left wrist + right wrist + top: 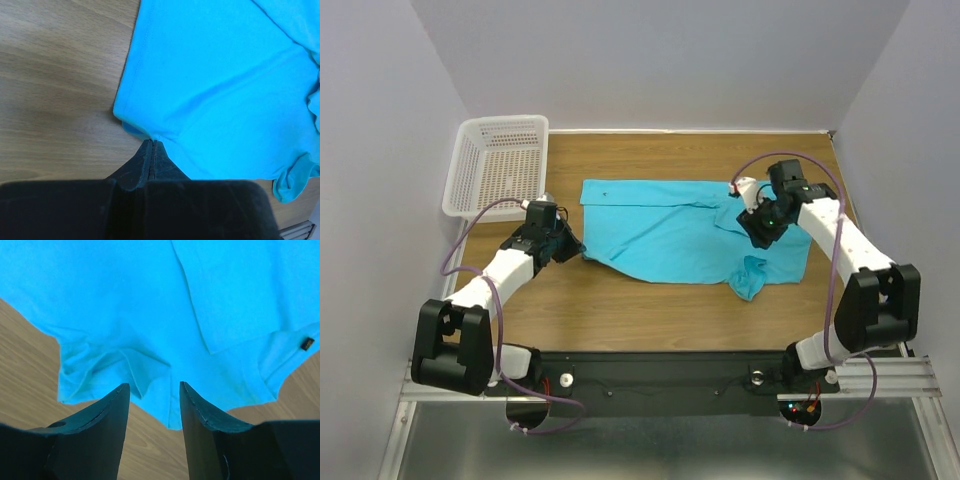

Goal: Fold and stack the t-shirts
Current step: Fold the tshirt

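Pinching a t-shirt [670, 235] corner, left tool [152, 142] fully closed; right tool [154, 385] parted, empty, over the cloth.

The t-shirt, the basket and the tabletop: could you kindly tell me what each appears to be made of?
The t-shirt looks like soft matte knit cloth, probably cotton: it creases, bunches and shows stitched hems. The basket looks like white moulded plastic with a regular mesh of holes. The tabletop shows smooth wood grain; solid wood or laminate, I cannot tell.

top: high overhead, whole table [620, 300] | wrists: close, downward, sharing t-shirt [660, 235]
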